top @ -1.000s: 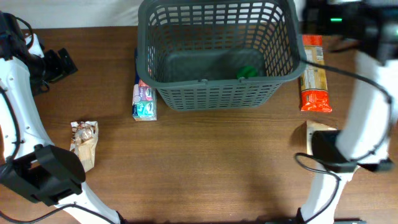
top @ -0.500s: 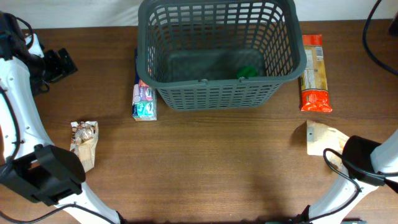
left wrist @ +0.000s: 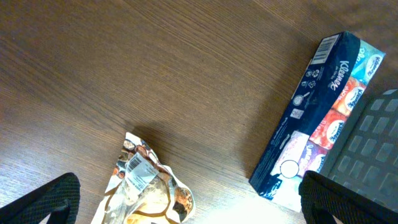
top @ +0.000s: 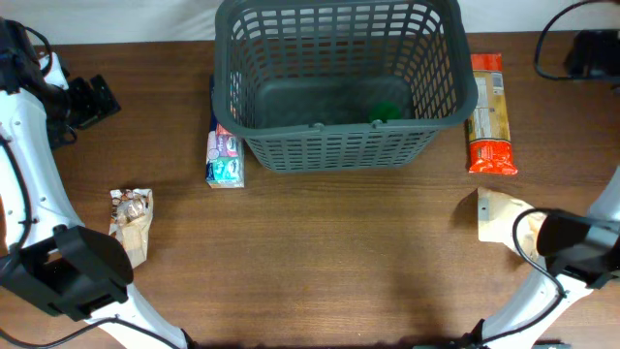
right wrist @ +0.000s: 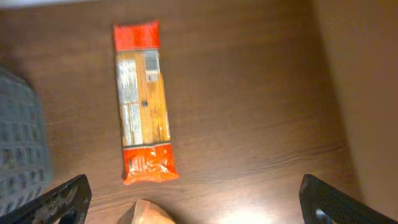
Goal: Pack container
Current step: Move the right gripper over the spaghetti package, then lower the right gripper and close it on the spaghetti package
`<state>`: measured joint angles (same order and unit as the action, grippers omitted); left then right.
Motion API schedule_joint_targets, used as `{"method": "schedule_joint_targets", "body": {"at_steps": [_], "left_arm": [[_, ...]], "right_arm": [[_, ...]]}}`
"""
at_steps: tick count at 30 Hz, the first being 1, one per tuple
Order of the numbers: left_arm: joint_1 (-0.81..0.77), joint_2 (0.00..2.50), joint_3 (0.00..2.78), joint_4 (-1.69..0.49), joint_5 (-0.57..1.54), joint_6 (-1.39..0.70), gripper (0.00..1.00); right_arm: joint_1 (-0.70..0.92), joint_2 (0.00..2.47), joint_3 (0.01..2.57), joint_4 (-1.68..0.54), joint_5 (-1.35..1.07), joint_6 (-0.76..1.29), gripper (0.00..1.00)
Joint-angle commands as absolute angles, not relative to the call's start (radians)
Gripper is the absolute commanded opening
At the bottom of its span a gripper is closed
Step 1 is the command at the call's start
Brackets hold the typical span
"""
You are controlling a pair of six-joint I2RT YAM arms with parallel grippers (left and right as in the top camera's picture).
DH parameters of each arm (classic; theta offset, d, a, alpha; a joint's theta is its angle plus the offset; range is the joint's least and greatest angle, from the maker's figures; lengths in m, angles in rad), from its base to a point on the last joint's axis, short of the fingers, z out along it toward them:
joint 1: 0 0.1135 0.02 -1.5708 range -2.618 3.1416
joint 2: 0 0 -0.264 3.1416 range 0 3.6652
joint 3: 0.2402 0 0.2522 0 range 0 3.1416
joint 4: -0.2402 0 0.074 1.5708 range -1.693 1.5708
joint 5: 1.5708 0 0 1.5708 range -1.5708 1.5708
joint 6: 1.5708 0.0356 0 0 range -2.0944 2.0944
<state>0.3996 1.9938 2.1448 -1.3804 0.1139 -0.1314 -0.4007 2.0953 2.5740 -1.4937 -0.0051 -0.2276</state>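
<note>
The container (top: 339, 87), a dark grey lattice basket, stands at the back middle of the table with a green item (top: 385, 111) inside; its wall also shows in the left wrist view (left wrist: 373, 143). My left gripper (top: 87, 102) hovers open at the far left. Between its fingertips (left wrist: 193, 211) shows a crinkled snack bag (left wrist: 146, 186) on the table below. My right gripper (top: 591, 53) is open at the back right corner. In its own view it (right wrist: 199, 208) hangs above the table, empty, near an orange pasta packet (right wrist: 143, 102).
A blue tissue box (top: 224, 155) lies against the container's left wall. The snack bag (top: 131, 223) is at front left. The pasta packet (top: 489, 114) lies right of the container, a tan paper bag (top: 499, 215) in front of it. The table's right edge (right wrist: 329, 93) is close.
My right arm has swung away from above the container's right side to the far back right corner. The left arm and all items are unmoved.
</note>
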Motion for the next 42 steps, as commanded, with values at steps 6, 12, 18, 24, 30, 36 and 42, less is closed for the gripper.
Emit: {"method": "schedule_joint_targets", "body": {"at_steps": [6, 12, 18, 24, 30, 36, 42], "left_arm": [[0.400, 2.005, 2.148, -1.380, 0.104, -0.115, 0.99], [0.400, 2.005, 2.148, -1.380, 0.104, -0.115, 0.99], [0.400, 2.005, 2.148, -1.380, 0.104, -0.115, 0.99], [0.400, 2.005, 2.148, -1.380, 0.104, -0.115, 0.99], [0.400, 2.005, 2.148, -1.380, 0.104, -0.115, 0.99], [0.400, 2.005, 2.148, -1.380, 0.104, -0.115, 0.99], [0.400, 2.005, 2.148, -1.380, 0.104, -0.115, 0.99]], "right_arm": [[-0.377, 2.101, 2.141, -1.319, -0.060, -0.213, 0.99], [-0.353, 2.102, 1.968, -1.208, -0.061, -0.212, 0.99], [-0.316, 2.103, 1.929, -1.147, -0.061, -0.212, 0.99], [-0.280, 2.117, 1.929, -1.084, -0.060, -0.204, 0.99], [-0.268, 2.191, 1.929, -1.092, -0.057, -0.165, 0.99], [-0.268, 2.248, 1.929, -1.100, -0.068, -0.152, 0.99], [-0.268, 2.273, 1.929, -1.098, -0.068, -0.152, 0.99]]}}
